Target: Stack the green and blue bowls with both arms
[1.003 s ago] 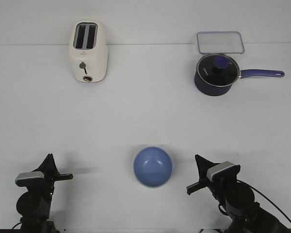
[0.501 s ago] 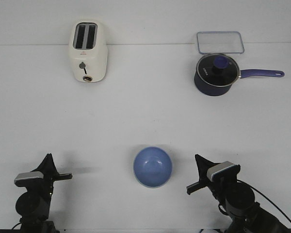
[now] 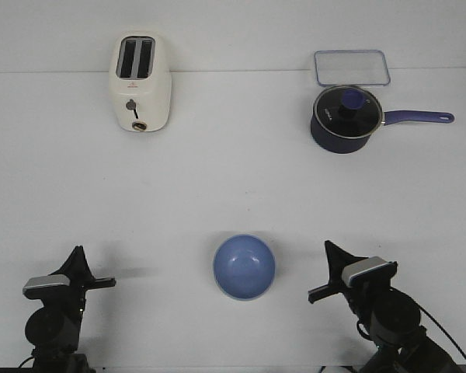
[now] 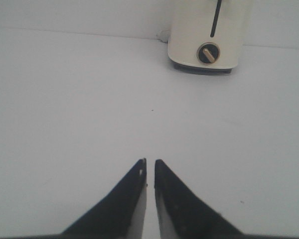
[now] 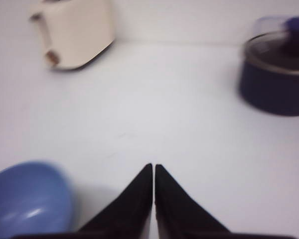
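Here, blue bowl [image 3: 245,266] half cropped in blurred right wrist view; both arms' fingers [image 4: 139,172] clenched, empty.

blue bowl [image 3: 245,266] | periwinkle, round, upright, empty | table's near centre

table [image 3: 217,179]: white | on it: toaster [image 3: 141,81], saucepan [image 3: 346,118], clear lid [image 3: 352,67], blue bowl [image 3: 245,266]

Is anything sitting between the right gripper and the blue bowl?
Nothing visible does. In the front view only bare table lies between the right gripper and the blue bowl. The toaster and saucepan stand far off at the back.
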You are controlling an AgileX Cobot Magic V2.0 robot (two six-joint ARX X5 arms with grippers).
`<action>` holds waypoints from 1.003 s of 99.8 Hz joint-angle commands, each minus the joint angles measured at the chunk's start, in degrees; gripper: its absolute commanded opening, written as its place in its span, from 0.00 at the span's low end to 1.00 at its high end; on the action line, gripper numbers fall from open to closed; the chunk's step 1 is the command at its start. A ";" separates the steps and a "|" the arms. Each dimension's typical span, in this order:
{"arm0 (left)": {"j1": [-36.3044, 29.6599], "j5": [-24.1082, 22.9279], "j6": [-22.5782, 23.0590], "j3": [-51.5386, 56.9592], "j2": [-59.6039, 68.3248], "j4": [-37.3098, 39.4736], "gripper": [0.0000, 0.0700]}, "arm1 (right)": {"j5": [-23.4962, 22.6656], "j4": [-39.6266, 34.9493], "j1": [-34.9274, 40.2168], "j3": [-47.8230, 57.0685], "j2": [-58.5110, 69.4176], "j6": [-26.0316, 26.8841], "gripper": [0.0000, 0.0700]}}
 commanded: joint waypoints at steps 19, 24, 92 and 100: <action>0.02 0.13 0.63 -1.16 -0.07 0.74 0.02 | -15.58 8.17 -29.55 -15.58 -12.81 -8.09 0.01; 0.02 0.13 0.63 -1.16 -0.07 0.74 0.02 | -15.98 9.11 -32.54 -18.38 -15.21 -8.13 0.01; 0.02 0.13 0.52 -1.14 -0.07 0.76 0.02 | -15.76 13.70 -34.86 -25.24 -19.80 -9.09 0.01; 0.02 0.13 0.52 -1.14 -0.07 0.76 0.02 | -15.76 13.73 -34.86 -25.24 -19.80 -9.09 0.01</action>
